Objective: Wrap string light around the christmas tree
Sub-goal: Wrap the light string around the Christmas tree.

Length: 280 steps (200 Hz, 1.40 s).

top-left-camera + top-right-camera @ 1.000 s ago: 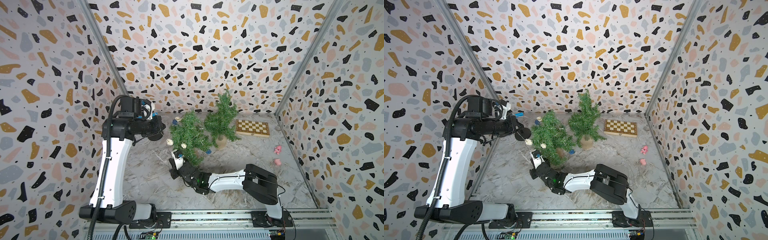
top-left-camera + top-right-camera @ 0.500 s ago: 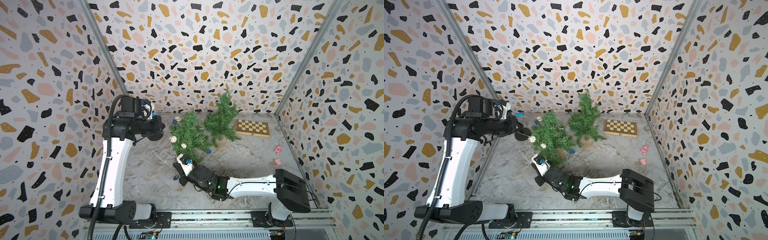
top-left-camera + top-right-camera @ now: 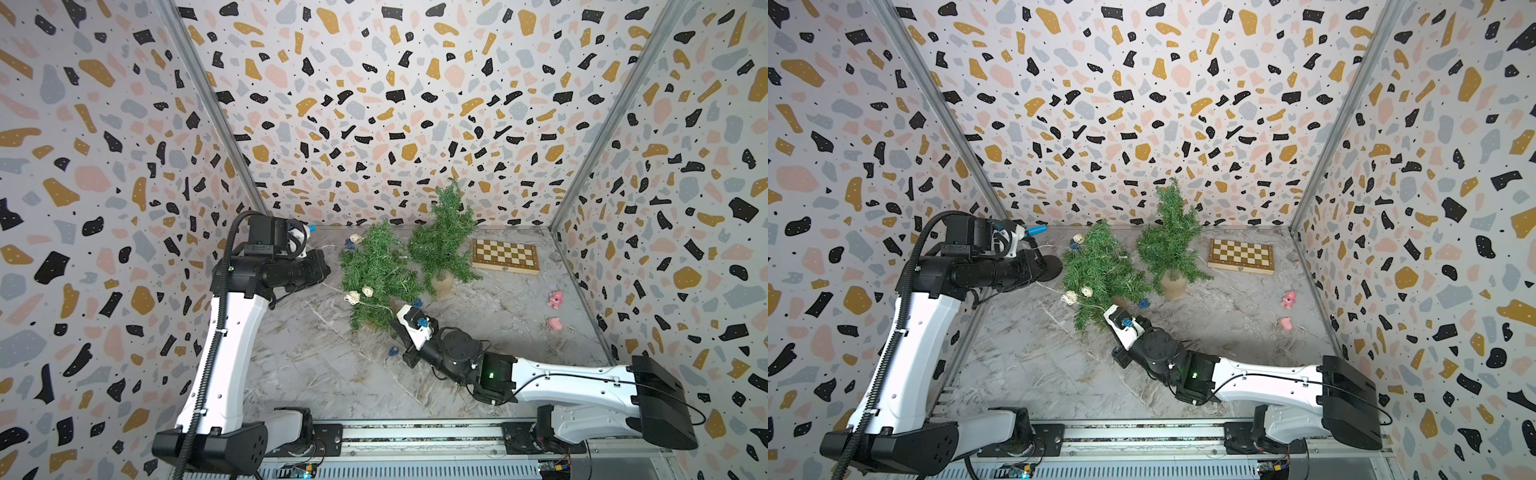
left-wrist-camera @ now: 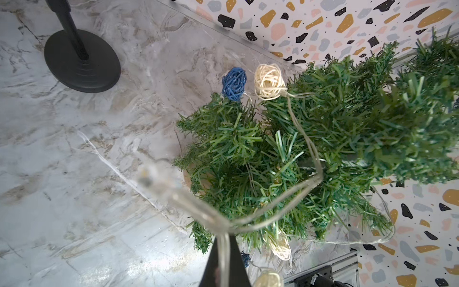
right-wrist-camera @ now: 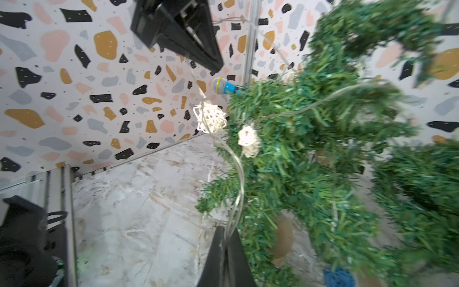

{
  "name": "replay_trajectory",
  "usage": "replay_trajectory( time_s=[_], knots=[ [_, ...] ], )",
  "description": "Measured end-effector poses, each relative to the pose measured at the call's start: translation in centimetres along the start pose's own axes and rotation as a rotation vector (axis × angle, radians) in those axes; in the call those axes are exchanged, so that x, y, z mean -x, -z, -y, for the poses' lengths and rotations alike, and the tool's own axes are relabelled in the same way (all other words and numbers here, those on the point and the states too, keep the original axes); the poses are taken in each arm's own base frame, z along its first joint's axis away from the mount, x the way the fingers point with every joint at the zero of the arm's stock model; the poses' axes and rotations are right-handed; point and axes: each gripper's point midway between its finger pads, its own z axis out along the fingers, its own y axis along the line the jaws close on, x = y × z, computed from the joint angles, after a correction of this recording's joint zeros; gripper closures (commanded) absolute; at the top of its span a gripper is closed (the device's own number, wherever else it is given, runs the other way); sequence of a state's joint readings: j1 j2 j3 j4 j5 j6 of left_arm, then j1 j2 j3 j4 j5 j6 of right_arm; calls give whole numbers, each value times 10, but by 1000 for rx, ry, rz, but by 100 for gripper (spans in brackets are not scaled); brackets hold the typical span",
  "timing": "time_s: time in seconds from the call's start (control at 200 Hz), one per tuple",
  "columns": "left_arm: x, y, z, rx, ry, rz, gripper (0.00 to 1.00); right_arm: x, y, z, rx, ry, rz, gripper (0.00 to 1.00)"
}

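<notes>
Two small green trees stand at the back. The nearer christmas tree carries the string light, a clear wire with cream and blue woven balls. My left gripper is high to the left of this tree, shut on the wire, and its black tip also shows in the right wrist view. Low at the tree's front, my right gripper is shut on another part of the wire. Two cream balls hang between the two grips.
A second tree in a brown pot stands just right of the first. A chessboard lies at the back right, and two pink toys lie near the right wall. A toy microphone on a black stand base stands left of the tree.
My right arm has swung to the right along the front, carrying its grip on the wire from the tree's front left to its front. The left arm has moved a little toward the front.
</notes>
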<state>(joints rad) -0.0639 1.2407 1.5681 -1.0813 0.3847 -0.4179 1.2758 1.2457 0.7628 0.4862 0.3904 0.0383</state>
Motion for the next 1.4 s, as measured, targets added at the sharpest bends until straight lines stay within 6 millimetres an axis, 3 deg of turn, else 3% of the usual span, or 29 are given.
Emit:
replay_trajectory(
  time_s=[0.43,0.811,0.976,1.131,1.146,1.226,1.402],
  knots=[
    [-10,-5,5,-73,20,13,50,15,32,45,-176,101,-12,100],
    [-7,-5,1,-48,-11,32,32,10,46,83,-354,274,-84,100],
    [-4,-4,-7,3,-37,51,22,4,54,114,-444,309,-135,100],
    [3,1,-11,41,-68,81,19,14,70,141,-516,292,-120,100],
    [4,2,-9,41,-76,87,14,15,70,142,-519,291,-118,100],
    [11,6,4,30,-141,117,12,17,71,147,-531,302,-118,100],
    [6,-9,75,-98,-428,154,9,29,61,162,-539,316,-112,100]
  ],
)
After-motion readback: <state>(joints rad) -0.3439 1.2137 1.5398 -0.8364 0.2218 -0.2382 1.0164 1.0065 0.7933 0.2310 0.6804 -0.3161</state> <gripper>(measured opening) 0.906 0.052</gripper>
